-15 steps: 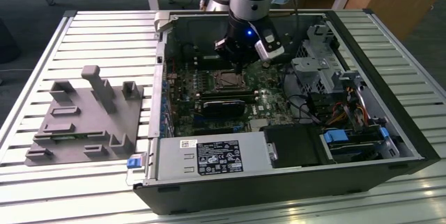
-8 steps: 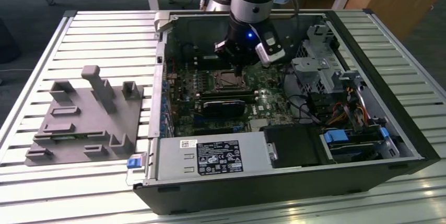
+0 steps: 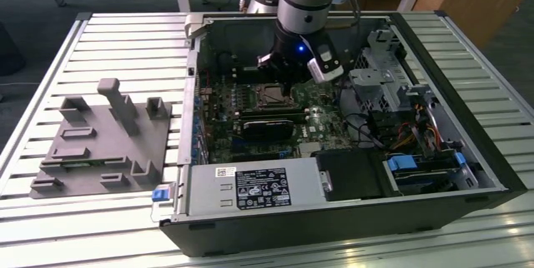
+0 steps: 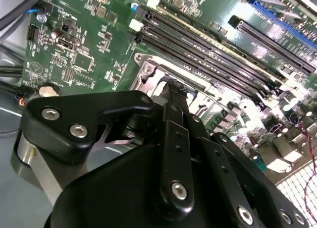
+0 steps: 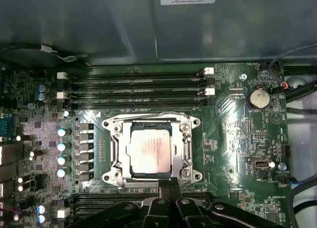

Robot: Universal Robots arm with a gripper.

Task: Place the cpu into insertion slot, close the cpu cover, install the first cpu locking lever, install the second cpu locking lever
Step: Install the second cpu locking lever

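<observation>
- Open computer case point(image 3: 434, 55) lying on a slatted metal table point(image 3: 109, 49), green circuit board point(image 5: 237, 134) exposed inside.
- Robot arm point(image 3: 304, 5) reaching down into the case, gripper point(image 5: 168, 184) poised just beside the near edge of the socket.
- Fingertips pressed together with no visible gap, nothing held between them.
- Silver chip point(image 5: 150, 151) already seated flat in the socket point(image 5: 184, 164), in the first wrist view.
- Thin metal cover frame point(image 5: 117, 134) apparently lying down around the chip.
- Locking levers too fine to make out; latched or not, impossible to say.
- By judgement: chip placement done, cover likely closed, both levers probably still to do.
- Grey plastic holder point(image 3: 100, 149) resting on the table, close beside the case.
</observation>
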